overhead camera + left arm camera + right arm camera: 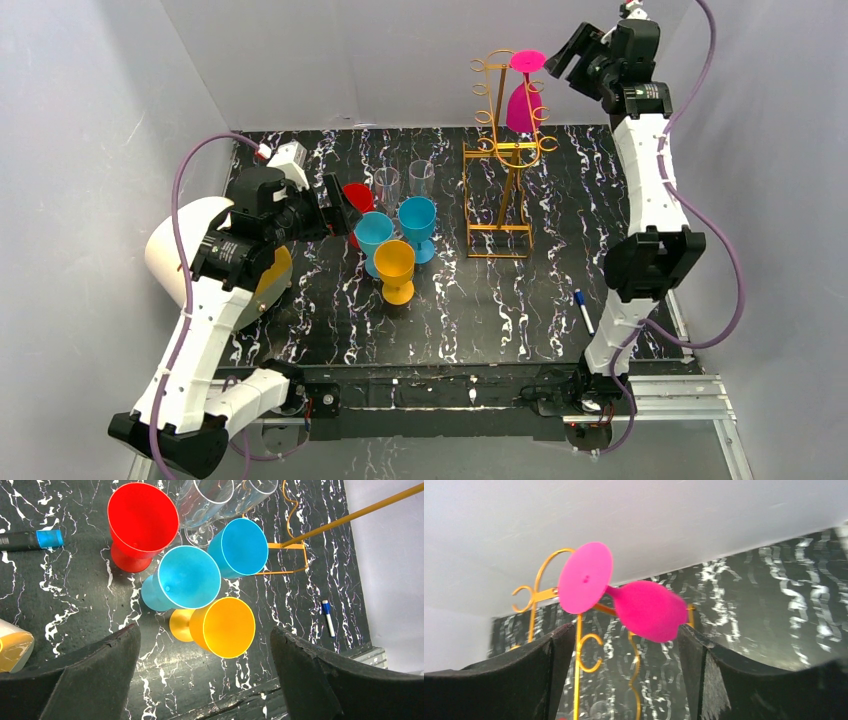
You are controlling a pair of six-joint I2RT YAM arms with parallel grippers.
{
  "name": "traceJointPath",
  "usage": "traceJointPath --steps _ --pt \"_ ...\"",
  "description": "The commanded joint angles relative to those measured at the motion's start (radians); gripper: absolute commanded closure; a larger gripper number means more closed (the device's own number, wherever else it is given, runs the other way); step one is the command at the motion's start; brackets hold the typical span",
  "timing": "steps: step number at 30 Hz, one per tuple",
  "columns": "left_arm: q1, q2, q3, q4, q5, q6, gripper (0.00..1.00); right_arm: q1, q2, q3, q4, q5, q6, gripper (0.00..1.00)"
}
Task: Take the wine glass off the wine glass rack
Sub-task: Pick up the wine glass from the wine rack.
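The gold rack [497,148] has open table [590,200] at its three o'clock. At nine o'clock, a bunch of cups [417,220] blocks the way.

White left arm [195,335] and right arm [645,170], black joints [655,262], purple cables [177,215], chunky matte black fingers [95,680].

The pink glass [521,103] hangs upside down at the top of the gold rack [500,148], foot uppermost. The right gripper [558,55] is raised just right of that foot. Left of the rack, a red cup [358,196], light blue cup [374,233], darker blue cup [417,218], yellow cup [395,263] and two clear glasses [387,184] cluster on the table [480,320]. The left gripper [343,210] sits beside the red cup. A pen [583,310] lies well right of them.
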State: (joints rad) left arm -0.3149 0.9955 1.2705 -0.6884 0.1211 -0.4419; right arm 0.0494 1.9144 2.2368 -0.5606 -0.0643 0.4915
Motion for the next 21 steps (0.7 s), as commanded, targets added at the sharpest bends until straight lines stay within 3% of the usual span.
traceJointPath --steps 1,10,14,21 --pt "0.006 0.002 0.03 -0.004 0.017 0.014 0.02 -0.005 0.046 0.057 0.135 -0.215 0.074 0.2" --pt "0.007 -0.006 0.024 -0.009 0.014 0.006 0.02 -0.023 0.105 0.087 0.168 -0.224 0.141 0.29" --pt "0.007 -0.008 0.04 -0.006 0.013 0.009 0.02 -0.023 0.1 0.019 0.286 -0.178 0.215 0.34" --pt "0.006 -0.037 0.015 0.016 -0.013 -0.021 0.02 -0.026 0.209 0.156 0.258 -0.224 0.302 0.36"
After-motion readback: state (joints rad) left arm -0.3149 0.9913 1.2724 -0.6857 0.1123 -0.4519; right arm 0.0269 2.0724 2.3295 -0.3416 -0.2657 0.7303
